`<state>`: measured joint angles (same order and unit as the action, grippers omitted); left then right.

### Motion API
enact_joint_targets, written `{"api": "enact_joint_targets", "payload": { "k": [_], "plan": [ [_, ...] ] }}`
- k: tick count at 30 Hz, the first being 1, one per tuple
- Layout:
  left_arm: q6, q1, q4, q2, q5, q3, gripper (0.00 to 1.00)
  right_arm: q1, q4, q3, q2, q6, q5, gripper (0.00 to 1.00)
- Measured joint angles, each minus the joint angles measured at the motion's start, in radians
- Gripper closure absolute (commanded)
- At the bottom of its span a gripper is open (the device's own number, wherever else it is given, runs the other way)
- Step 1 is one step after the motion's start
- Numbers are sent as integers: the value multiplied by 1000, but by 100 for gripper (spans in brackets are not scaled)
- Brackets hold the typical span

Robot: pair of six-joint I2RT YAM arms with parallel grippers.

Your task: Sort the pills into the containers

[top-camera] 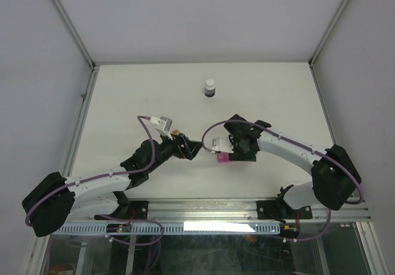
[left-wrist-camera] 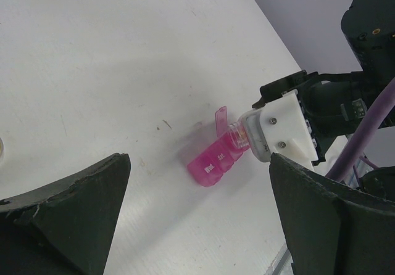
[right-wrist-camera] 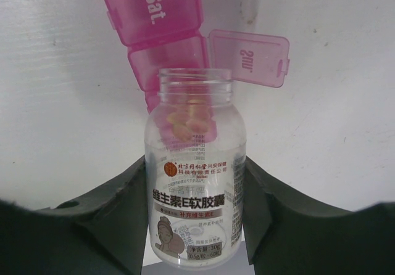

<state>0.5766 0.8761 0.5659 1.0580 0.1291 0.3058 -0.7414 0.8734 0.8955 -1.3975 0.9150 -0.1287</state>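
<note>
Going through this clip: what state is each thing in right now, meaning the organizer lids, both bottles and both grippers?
pink pill organizer: Sun lid open, Sat lid shut.
clear bottle: uncapped, tipped with its mouth at the open compartment, pills gathered at its neck.
dark bottle: upright, white cap on.
left gripper: fingers open, holding nothing.
right gripper: fingers closed on the clear bottle.

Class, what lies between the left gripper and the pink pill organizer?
Between left gripper and pill organizer: only bare table, shown in left wrist view.
</note>
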Motion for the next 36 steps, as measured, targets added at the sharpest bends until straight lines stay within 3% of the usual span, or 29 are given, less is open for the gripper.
{"api": "enact_joint_targets", "payload": {
  "k": [36],
  "plan": [
    [0,-1,0,0,-8,0,1,-21,23,8,-7,-5,-4,97]
  ]
}}
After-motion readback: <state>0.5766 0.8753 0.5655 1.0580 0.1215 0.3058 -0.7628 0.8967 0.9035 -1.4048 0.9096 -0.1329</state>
